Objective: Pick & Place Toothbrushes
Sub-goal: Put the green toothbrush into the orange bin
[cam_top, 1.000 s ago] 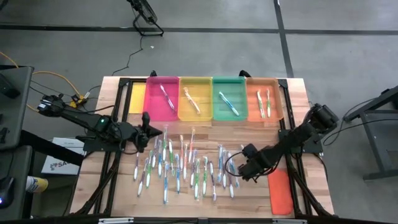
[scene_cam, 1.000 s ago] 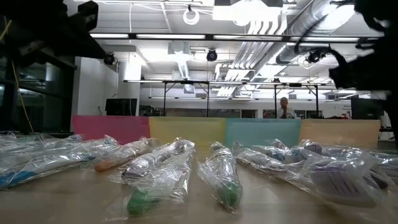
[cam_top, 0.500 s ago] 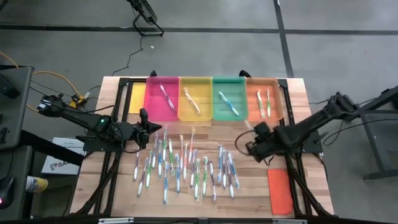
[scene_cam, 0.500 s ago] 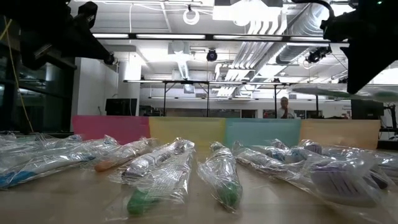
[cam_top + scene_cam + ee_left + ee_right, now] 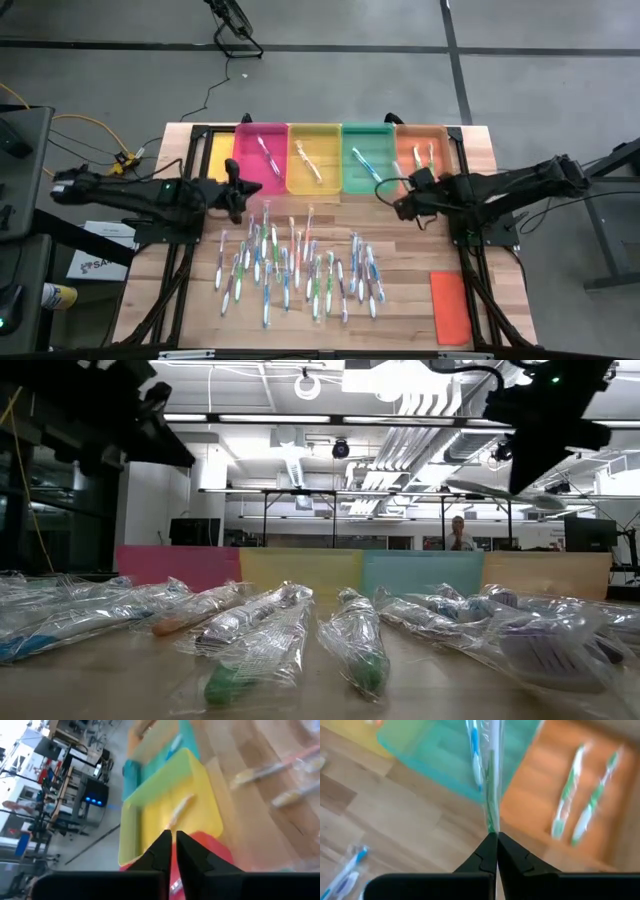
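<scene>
The right end effector (image 5: pixel 398 203) is positioned above the desk (image 5: pixel 480 150), just in front of the boundary between the teal tray (image 5: pixel 367 158) and the orange tray (image 5: pixel 425 158). Its fingers are fully closed on a wrapped toothbrush with a green handle (image 5: pixel 490 785), which projects forward from the fingertips over the edge of the two trays in the right wrist view. The left end effector (image 5: pixel 238 192) is positioned just in front of the pink tray (image 5: pixel 260 158), at the rear left of the scattered toothbrushes (image 5: pixel 295 262). Its fingers are nearly together with a narrow gap between them, and nothing can be seen held. The loose toothbrushes lie in clear wrappers across the middle of the desk, in front of the tray row. The pink tray, the yellow tray (image 5: pixel 314 158) and the teal tray each contain one toothbrush; the orange tray contains two with green handles. A flat orange lid (image 5: pixel 450 306) lies on the desk at the front right, well apart from the pile. A person (image 5: pixel 458 534) is visible in the room beyond the desk.
</scene>
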Tool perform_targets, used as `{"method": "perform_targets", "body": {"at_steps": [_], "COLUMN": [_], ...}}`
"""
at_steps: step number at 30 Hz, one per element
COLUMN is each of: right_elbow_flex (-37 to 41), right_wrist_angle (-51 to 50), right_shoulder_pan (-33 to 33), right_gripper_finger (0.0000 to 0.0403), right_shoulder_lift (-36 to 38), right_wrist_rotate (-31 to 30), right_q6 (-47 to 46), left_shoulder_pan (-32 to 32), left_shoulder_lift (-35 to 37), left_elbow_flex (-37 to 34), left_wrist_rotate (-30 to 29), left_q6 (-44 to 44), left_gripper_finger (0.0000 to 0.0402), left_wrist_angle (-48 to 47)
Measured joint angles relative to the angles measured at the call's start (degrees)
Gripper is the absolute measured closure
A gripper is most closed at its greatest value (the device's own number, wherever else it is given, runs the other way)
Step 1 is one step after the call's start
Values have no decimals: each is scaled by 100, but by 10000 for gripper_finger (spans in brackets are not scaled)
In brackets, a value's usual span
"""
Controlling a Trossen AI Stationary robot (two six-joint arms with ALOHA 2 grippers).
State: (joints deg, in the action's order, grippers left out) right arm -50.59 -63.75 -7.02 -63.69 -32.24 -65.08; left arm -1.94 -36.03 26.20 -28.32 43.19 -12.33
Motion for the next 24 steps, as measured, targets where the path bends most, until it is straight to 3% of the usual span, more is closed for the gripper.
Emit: {"method": "perform_targets", "body": {"at_steps": [6, 10, 17, 24], "right_elbow_flex": [0, 0, 0, -4], "right_wrist_angle": [36, -257, -349, -150], "right_shoulder_pan": [621, 1075, 1981, 3049], "right_gripper_finger": [400, 400, 400, 400], "right_shoulder_lift": [-42, -39, -39, -166], "right_wrist_rotate": [-199, -215, -189, -104], "right_q6": [492, 509, 926, 1553], "left_shoulder_pan": [1458, 2250, 3069, 3279], "left_shoulder_lift": [-370, -791, -1374, -1487], "left_elbow_flex": [0, 0, 0, 0], "left_wrist_rotate": [1656, 2366, 2992, 3402], "left_q6": [457, 630, 644, 648], "left_gripper_finger": [316, 285, 273, 272], "left_wrist_angle": [930, 1251, 1406, 1600]}}
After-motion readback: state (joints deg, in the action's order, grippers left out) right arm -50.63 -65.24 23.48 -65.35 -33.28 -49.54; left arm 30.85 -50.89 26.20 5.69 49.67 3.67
